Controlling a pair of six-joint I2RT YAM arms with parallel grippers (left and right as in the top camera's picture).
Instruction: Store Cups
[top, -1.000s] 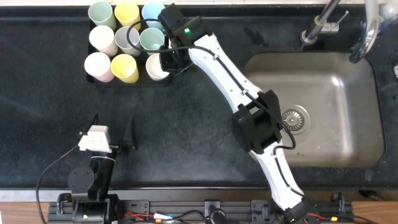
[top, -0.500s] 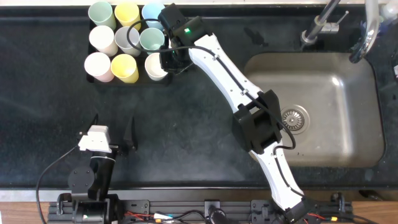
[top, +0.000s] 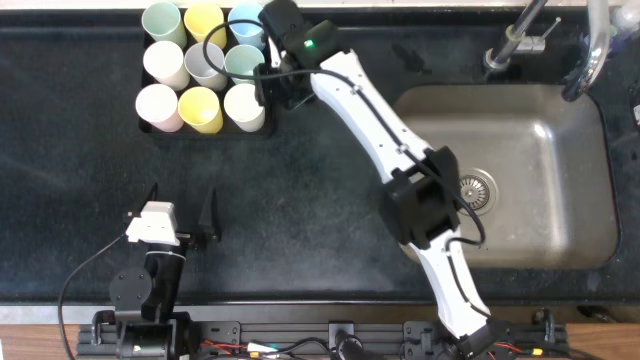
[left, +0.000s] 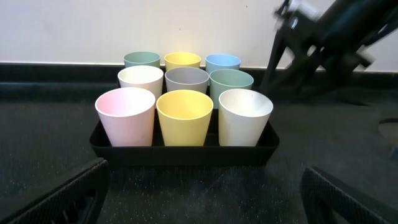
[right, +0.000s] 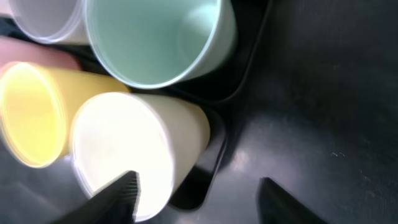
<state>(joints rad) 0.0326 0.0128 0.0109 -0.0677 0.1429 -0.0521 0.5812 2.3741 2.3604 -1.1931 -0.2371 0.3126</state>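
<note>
Nine cups (left: 186, 79) stand in a black tray (left: 186, 154) at the table's (top: 300, 220) 11 o'clock. The right gripper (right: 199, 190), fingers released, is at the white cup's (top: 244, 105) 3 o'clock. The left gripper (top: 181, 205), fingers spread, rests at 7 o'clock.

Top cam looking straight down at dark speckled countertop (top: 300, 200). Left wrist viewing black plastic cup tray (left: 186, 154) side-on, well back; right wrist looking close down on it.
</note>
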